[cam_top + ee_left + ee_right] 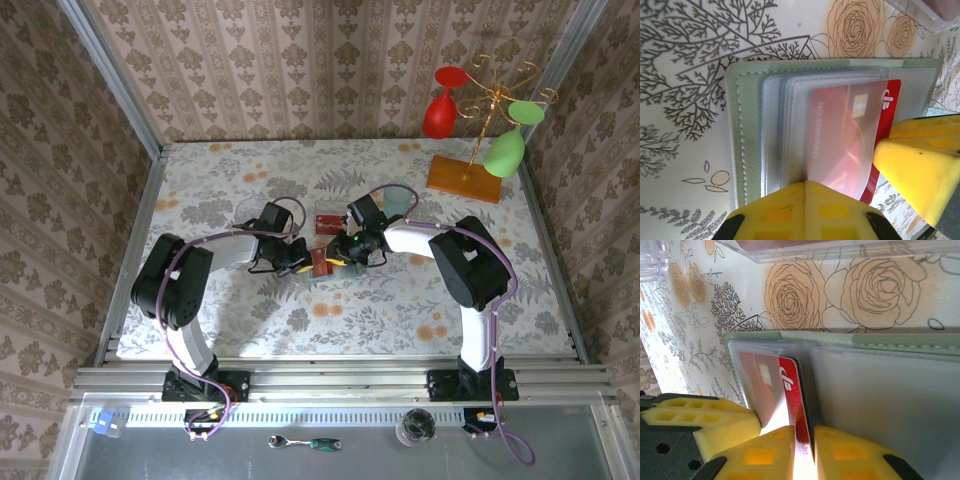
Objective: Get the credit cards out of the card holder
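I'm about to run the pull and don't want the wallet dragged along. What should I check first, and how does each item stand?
1. Right claw shut on the red card: not yet.
2. Left claw clamped on the card holder: ok.
3. Card's end sticks out past its clear sleeve: ok.
4. Only one card pinched: cannot tell.
5. Card holder open on the table, sleeves up: ok.
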Controlling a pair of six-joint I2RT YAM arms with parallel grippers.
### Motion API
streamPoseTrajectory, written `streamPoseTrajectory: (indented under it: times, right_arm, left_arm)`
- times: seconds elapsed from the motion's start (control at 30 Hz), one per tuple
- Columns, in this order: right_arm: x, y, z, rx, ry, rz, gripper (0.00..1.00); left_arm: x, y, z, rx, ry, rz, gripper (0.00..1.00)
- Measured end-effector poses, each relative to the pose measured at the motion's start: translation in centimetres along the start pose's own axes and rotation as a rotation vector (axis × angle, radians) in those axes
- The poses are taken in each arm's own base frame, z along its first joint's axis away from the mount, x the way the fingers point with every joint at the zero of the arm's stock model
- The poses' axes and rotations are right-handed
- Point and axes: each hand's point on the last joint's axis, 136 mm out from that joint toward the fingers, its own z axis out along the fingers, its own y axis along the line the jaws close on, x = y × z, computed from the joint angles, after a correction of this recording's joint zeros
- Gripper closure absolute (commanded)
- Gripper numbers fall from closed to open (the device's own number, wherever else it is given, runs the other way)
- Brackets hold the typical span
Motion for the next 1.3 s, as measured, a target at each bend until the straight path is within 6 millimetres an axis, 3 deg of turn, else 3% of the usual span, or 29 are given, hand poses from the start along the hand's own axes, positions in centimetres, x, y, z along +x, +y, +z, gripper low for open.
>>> streamPoseTrajectory:
  times: [0.37, 0.83, 1.3]
  right_arm:
    - [0.0, -0.6, -0.2, 0.005, -0.004, 0.007, 0.88]
    - [0.1, -1.5, -2.9, 0.051, -0.024, -0.02, 0.91]
    - [0.4, -2.2, -4.1, 0.163, -0.027, -0.073, 0.91]
  left_arm:
    - [-0.2, 0.1, -0.1, 0.001, -0.003, -0.003, 1.0]
    - [-0.3, 0.3, -0.1, 0.002, -0.006, -0.006, 1.0]
    - [-0.3, 0.0, 0.0, 0.032, -0.01, 0.006, 1.0]
